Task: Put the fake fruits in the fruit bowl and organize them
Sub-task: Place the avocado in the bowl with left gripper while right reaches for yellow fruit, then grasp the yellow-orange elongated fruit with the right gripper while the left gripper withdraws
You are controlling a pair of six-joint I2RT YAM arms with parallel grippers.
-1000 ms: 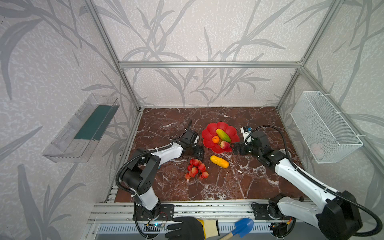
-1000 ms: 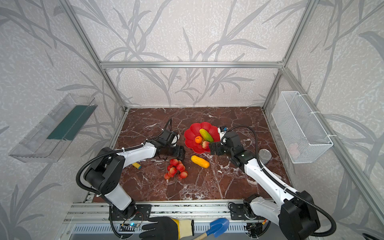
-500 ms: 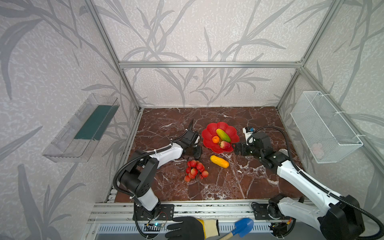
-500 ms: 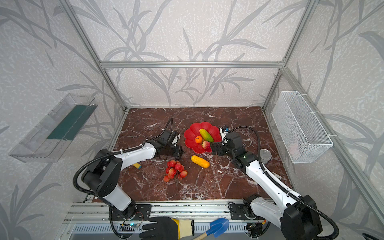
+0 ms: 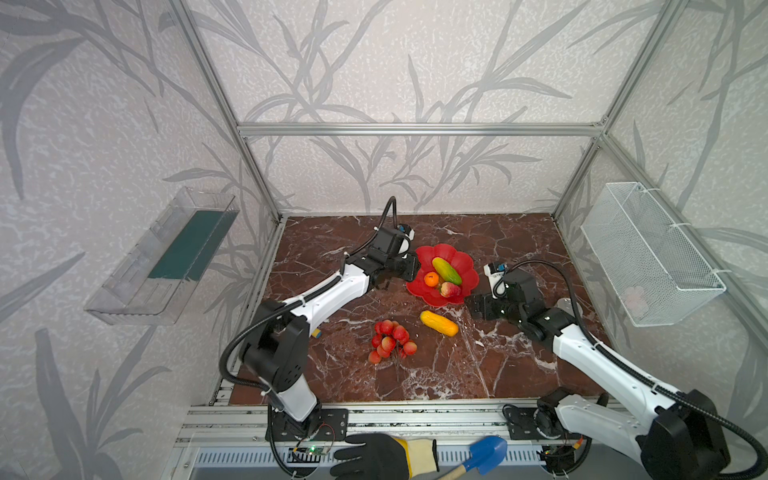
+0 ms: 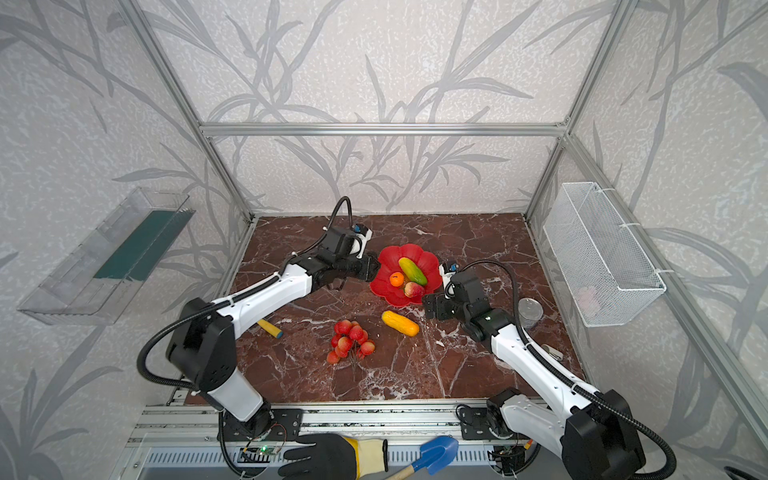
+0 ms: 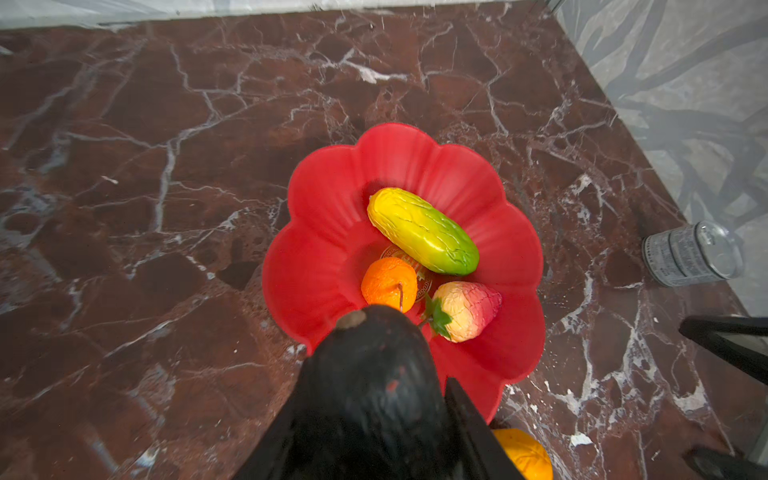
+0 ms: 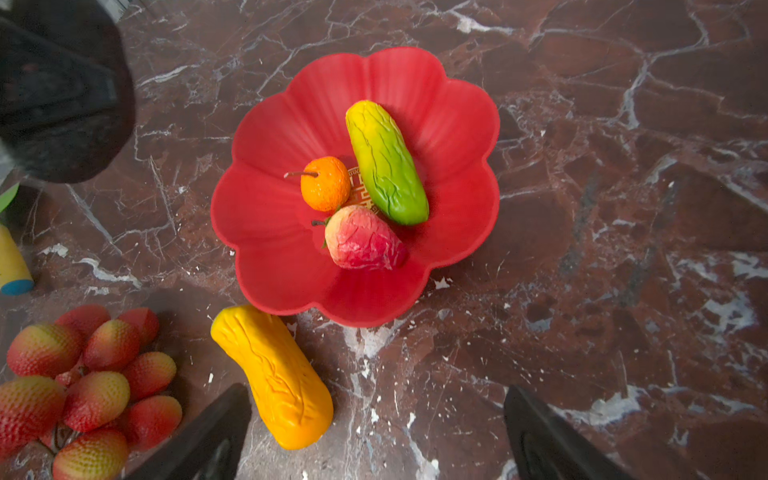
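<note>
The left gripper pinches the blackish oval between its jaws at the rim of the red fruit bowl, where the orange ball, yellow-green oblong and peach lie. The right gripper hangs spread and empty just beside the bowl, over the table, near the yellow-orange oblong and berry bunch.

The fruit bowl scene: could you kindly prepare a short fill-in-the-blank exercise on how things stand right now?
1. The red fruit bowl holds ___ fruits.
2. The left tool is shut on a ___ oval fruit.
3. The right tool stands ___ and empty.
4. The yellow-orange oblong fruit lies on the table, ___ the bowl.
Missing words: three; black; open; outside.
</note>
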